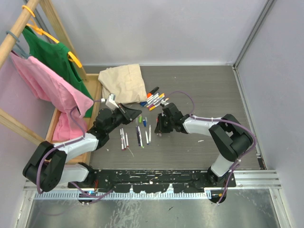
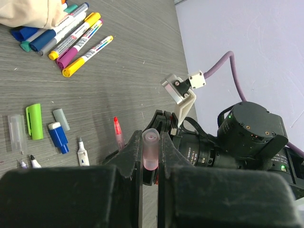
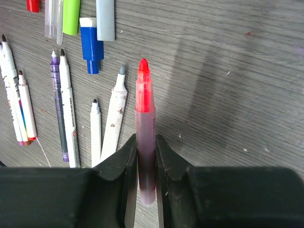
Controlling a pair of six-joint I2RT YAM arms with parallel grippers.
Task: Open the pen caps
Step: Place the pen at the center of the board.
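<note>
My left gripper (image 2: 150, 142) is shut on a translucent pink pen cap (image 2: 150, 152) that stands upright between its pads, off its pen. My right gripper (image 3: 145, 142) is shut on the barrel of a red pen (image 3: 144, 102) whose bare red tip points away over the table. From above, the two grippers (image 1: 135, 113) (image 1: 159, 124) sit a short way apart. Between them several uncapped pens (image 1: 137, 135) lie in a row. Loose green (image 3: 71, 16), blue (image 3: 91, 45) and grey (image 3: 105, 19) caps lie near the row. Capped pens (image 2: 80, 40) lie in a pile further back.
A beige cloth (image 1: 122, 83) lies at the back, touching the capped pens. A wooden rack (image 1: 28, 14) on the left carries a green shirt (image 1: 54, 54) and a pink shirt (image 1: 47, 90) over a wooden tray (image 1: 92, 92). Grey walls close the back and right.
</note>
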